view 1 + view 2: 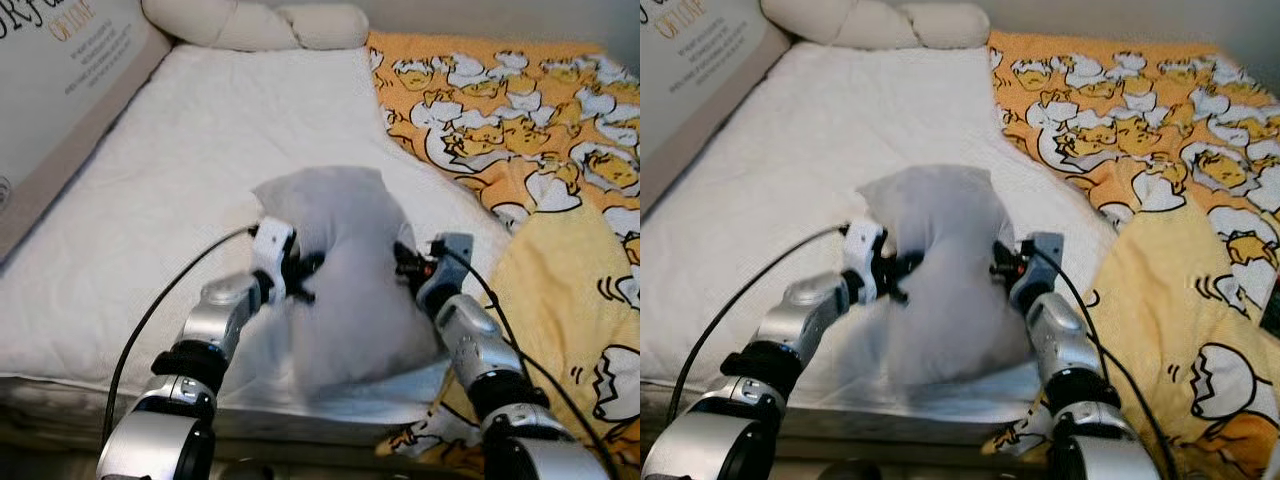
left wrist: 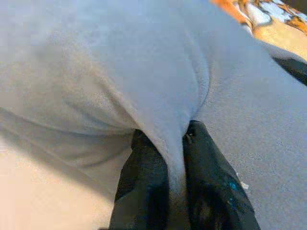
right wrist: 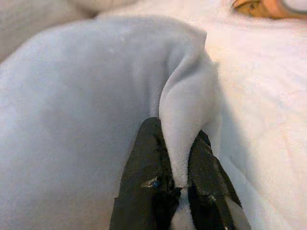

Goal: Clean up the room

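**Q:** Over on the far left of the bed, what's that leaning thing?

**A:** Looks like a big cushion (image 1: 60,90) with lettering, propped against the white mattress (image 1: 200,170). A cream knotted cushion (image 1: 255,25) sits at the head end.

**Q:** And the claws?

**A:** Left gripper (image 1: 300,272) is pinching a fold on the left side of a grey pillow (image 1: 340,270); the wrist view has the fabric squeezed between both black fingers (image 2: 144,187). Right gripper (image 1: 408,262) is doing the same on the pillow's right side, fingers (image 3: 151,163) clamped on a ridge of cloth.

**Q:** Where's the pillow exactly?

**A:** Standing upright between the two arms, near the front edge of the mattress. Right of it there's an orange blanket (image 1: 560,200) with a cartoon egg pattern, bunched up.
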Robot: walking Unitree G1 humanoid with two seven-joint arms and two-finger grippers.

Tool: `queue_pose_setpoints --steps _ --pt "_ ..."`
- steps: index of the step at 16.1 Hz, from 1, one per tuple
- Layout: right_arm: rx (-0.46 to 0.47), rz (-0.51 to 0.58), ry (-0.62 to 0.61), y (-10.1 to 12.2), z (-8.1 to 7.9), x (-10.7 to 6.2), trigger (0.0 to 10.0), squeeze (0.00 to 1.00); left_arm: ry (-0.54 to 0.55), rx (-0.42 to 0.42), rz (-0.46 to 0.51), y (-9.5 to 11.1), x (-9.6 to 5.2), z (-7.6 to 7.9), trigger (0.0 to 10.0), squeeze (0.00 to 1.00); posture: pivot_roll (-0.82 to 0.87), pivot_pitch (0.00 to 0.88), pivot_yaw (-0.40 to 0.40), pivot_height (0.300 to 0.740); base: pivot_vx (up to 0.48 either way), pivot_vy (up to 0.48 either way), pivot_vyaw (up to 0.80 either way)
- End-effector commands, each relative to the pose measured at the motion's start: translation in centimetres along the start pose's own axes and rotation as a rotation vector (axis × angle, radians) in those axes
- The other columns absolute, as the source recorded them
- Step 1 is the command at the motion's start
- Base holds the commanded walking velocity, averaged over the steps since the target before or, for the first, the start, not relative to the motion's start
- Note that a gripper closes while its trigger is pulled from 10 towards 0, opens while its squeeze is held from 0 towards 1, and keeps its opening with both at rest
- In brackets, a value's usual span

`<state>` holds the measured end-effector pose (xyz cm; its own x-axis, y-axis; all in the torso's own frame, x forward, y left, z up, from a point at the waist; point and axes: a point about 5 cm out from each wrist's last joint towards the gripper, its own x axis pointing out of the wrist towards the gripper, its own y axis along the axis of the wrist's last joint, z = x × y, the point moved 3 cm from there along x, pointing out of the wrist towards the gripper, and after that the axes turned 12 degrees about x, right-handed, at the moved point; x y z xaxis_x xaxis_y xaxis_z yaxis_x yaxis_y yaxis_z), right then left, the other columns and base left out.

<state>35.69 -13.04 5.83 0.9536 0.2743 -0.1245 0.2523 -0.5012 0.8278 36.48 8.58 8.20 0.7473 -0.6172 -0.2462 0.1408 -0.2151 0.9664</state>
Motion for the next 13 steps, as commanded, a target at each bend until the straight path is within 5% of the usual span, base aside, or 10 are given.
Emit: queue_pose_setpoints --steps 1,5,6,7,13 --pt "-0.008 0.098 0.040 1.5 -1.3 0.2 0.0 0.00 0.019 0.069 0.054 1.7 0.2 0.1 0.0 0.00 0.02 0.000 0.032 0.740 0.000 0.000 0.00" --pt "0.026 0.231 0.056 2.8 -2.7 -0.6 0.0 0.00 0.099 0.150 0.102 3.1 -0.9 -0.2 0.0 0.00 0.00 0.000 0.054 0.740 0.000 0.000 0.00" --pt "0.016 0.247 0.014 3.1 -2.3 -0.7 3.5 0.00 0.134 0.191 0.124 3.6 -1.1 -0.3 1.9 0.00 0.00 0.000 0.056 0.740 0.000 0.000 0.00" --pt "0.025 0.237 -0.011 3.2 -2.0 -0.8 10.0 0.00 0.166 0.193 0.115 3.6 -1.3 -0.5 10.0 0.00 0.01 0.000 0.055 0.740 0.000 0.000 0.00" --pt "-0.012 0.207 -0.030 3.3 -2.3 -1.3 10.0 0.00 0.310 0.234 0.137 4.8 -2.7 -2.8 10.0 0.00 0.03 0.000 0.042 0.740 0.000 0.000 0.00"
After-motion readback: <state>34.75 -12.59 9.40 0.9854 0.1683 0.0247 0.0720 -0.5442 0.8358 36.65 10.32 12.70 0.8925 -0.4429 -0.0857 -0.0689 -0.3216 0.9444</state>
